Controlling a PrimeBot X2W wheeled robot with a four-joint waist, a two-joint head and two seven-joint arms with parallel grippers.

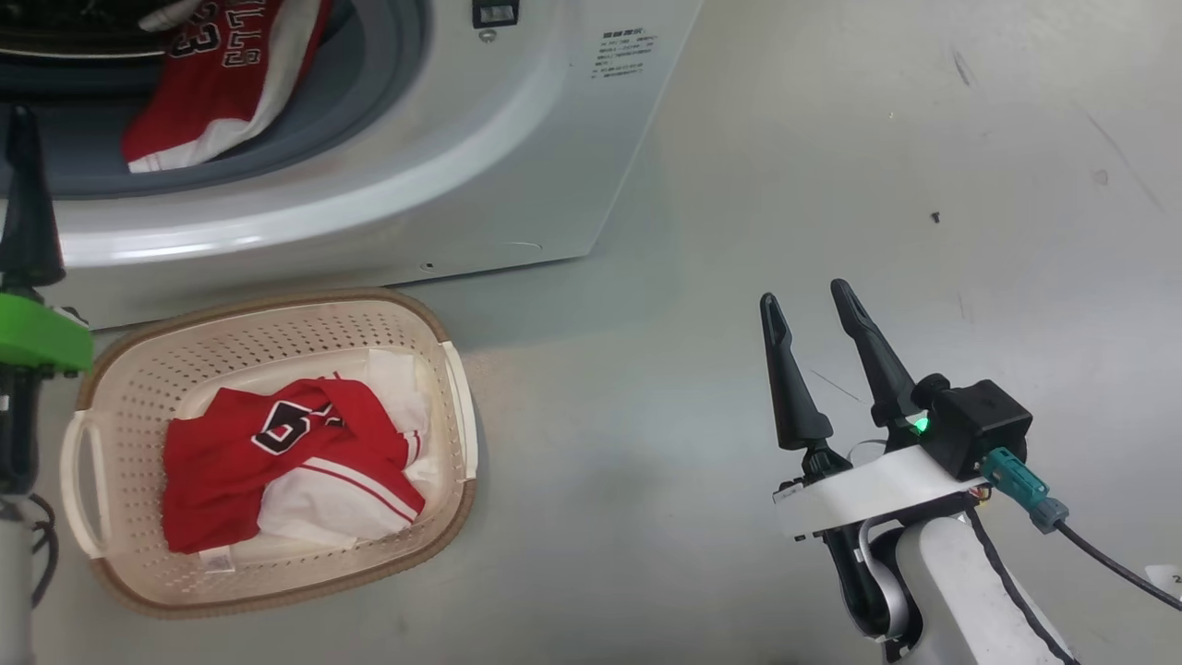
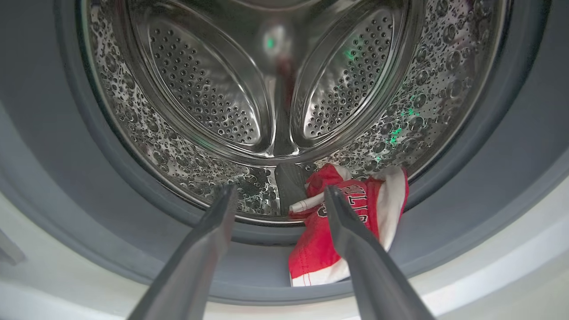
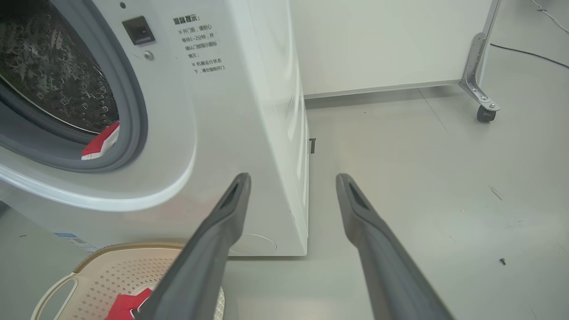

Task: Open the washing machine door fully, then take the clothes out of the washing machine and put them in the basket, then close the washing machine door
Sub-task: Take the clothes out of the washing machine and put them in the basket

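**Asker:** Where is the next piece to come out?

**Me:** A red jersey (image 2: 311, 260) hangs over the lower lip of the grey gasket (image 2: 133, 249) of the washing machine (image 1: 517, 139). Its upper part is inside the steel drum (image 2: 200, 98), and its white-trimmed hem is on the near side of the lip. A second jersey (image 1: 240, 453), with some white fabric, lies in the basket (image 1: 138, 388), which sits just in front of the machine.

**Asker:** Which arm should take it?

**Me:** My left gripper (image 2: 280, 189), I judge. It is at the mouth of the opening, pointing into the drum, with its jaws spread wide and nothing in them. My right gripper (image 1: 805, 293) is just as wide and just as empty. But it hangs over the floor (image 1: 646, 416) well off to the right, past the machine's corner.

**Asker:** How does the cloth lie from your left fingers?

**Me:** Ahead and slightly to the right. My right finger (image 2: 362, 258) crosses in front of it, while my left finger (image 2: 195, 258) has only drum beyond it. The jersey's long axis runs far to near, out of the drum and down over the lip, roughly in line with my fingers. So I would shift a little right until the fold sits between the two fingers. Then I would reach in and close across its width.
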